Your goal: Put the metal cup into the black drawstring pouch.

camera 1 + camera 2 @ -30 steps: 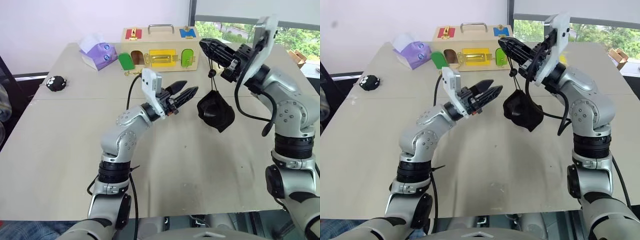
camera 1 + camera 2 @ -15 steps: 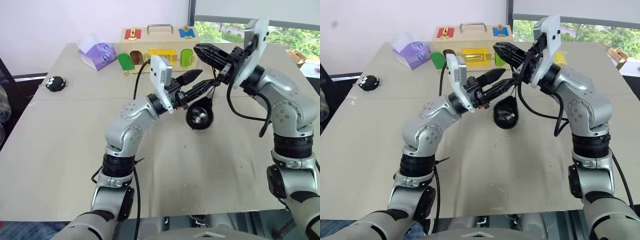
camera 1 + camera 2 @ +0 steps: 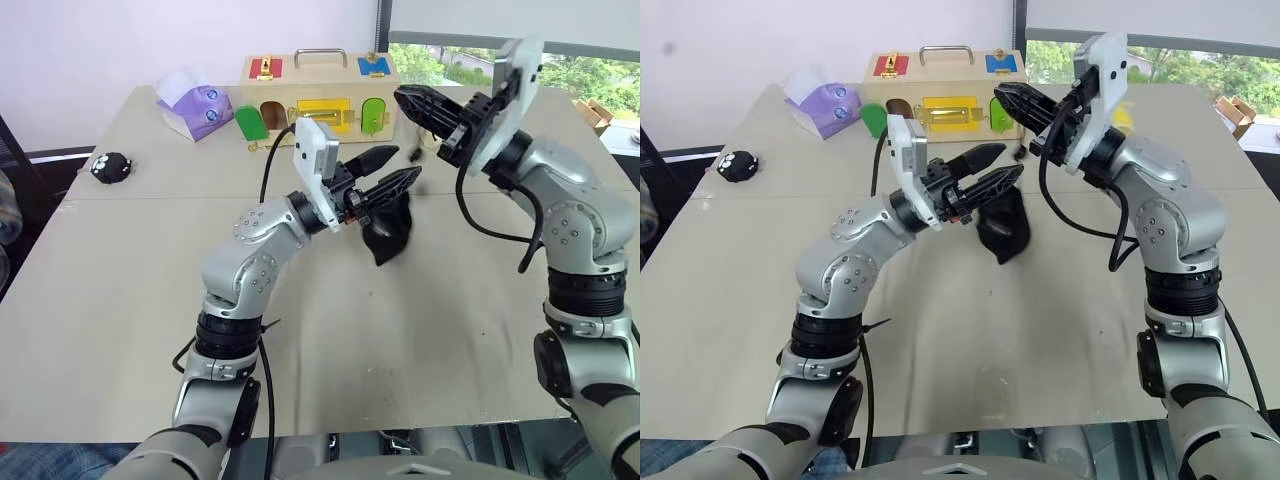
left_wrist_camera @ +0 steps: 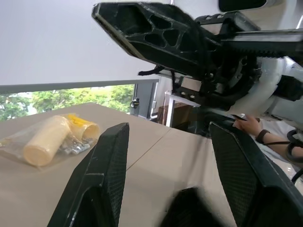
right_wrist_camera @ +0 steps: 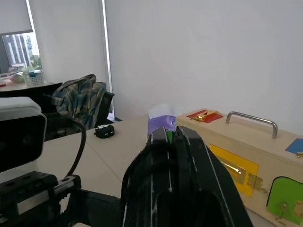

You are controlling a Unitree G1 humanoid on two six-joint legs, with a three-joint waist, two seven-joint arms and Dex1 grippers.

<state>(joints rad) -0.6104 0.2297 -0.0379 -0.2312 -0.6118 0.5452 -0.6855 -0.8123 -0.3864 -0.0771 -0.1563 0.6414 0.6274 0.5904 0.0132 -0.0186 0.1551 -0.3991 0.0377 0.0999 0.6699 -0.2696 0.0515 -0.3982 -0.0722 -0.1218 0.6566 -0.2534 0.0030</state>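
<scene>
The left gripper (image 3: 392, 172) is held above the table (image 3: 120, 300) with its two black fingers spread about halfway. The black drawstring pouch (image 3: 388, 232) hangs at roughly 6 o'clock from the lower finger; it looks to be in contact with that finger, though whether the finger sits inside the pouch mouth cannot be told. The right gripper (image 3: 405, 97) stands at about 1 o'clock from the left one, its fingers pressed together; the thin cord near it is blurred, so I cannot tell whether they pinch it. Behind both, at 12 o'clock, is the wooden latch box (image 3: 320, 95), with the purple tissue box (image 3: 195, 106) at its 9 o'clock.
</scene>
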